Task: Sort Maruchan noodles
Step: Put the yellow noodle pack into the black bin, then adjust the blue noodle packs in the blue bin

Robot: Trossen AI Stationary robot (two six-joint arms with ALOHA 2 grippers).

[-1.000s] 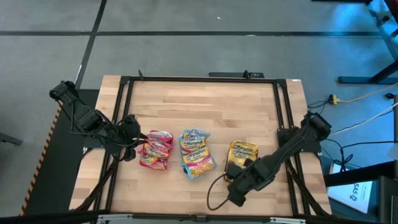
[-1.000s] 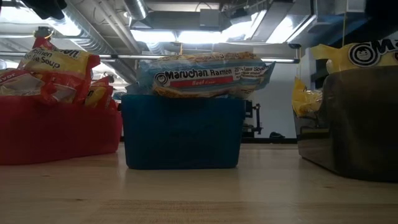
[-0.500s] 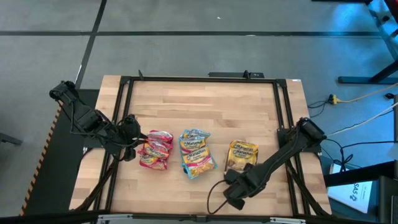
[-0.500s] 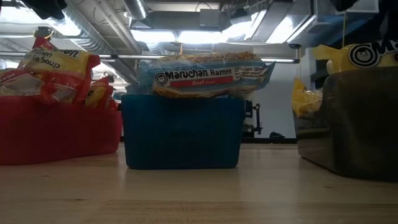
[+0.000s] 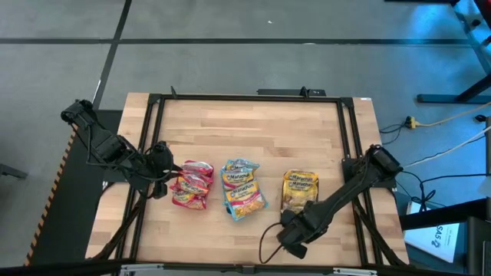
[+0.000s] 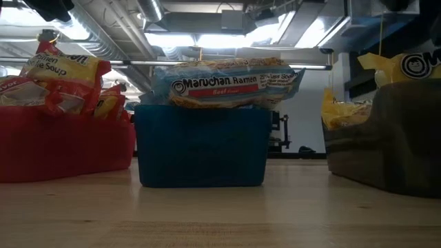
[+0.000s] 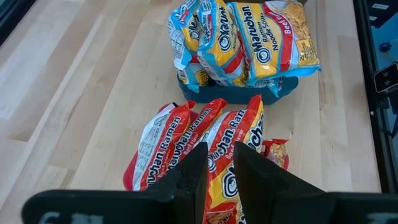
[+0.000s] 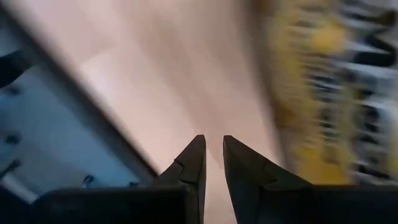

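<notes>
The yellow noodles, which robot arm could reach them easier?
Probably the right. The right gripper sits just below the yellow noodles in the dark tray, holding nothing. The left gripper waits far across, beside the red noodles.

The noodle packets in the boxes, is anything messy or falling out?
A bit messy. The blue-edged packets pile higher than the blue tray and hang over its rim. The red packets heap above the red tray too. Nothing has spilled onto the table.
</notes>
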